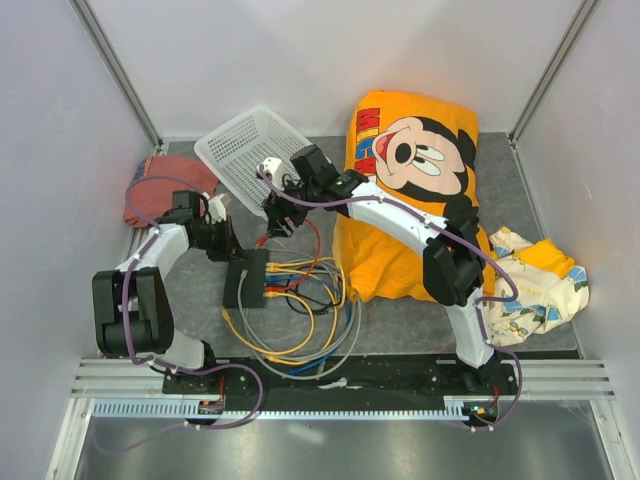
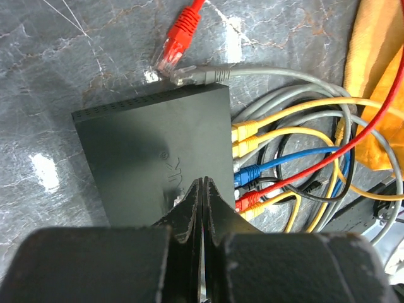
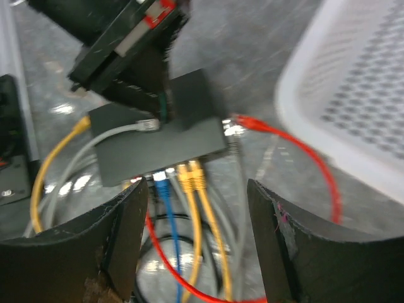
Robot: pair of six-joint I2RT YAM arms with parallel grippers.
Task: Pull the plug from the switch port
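On the gray table (image 1: 400, 320), between the two arms, the switch (image 1: 247, 278) is seen lying flat, with its row of ports turned toward a tangle of cables (image 1: 300, 320). The left end effector (image 2: 202, 183) is closed, its fingers pressed together with nothing held between them, and its tips are placed over the top face of the switch (image 2: 151, 145); whether they touch it cannot be told. The right end effector (image 3: 197, 188) is held above the port side of the switch (image 3: 158, 148) with its fingers spread wide, and nothing is gripped between them.

A red plug (image 2: 180, 35) is found unplugged on the table just beyond the far edge of the switch. A gray plug (image 2: 192, 76) is also out of its port and is seen at that same edge. Yellow, blue and red cable ends (image 2: 246, 170) are seated in the ports.

Behind the switch a white mesh basket (image 1: 250, 145) is tilted, with an orange Mickey Mouse cushion (image 1: 410, 150) set to its right.
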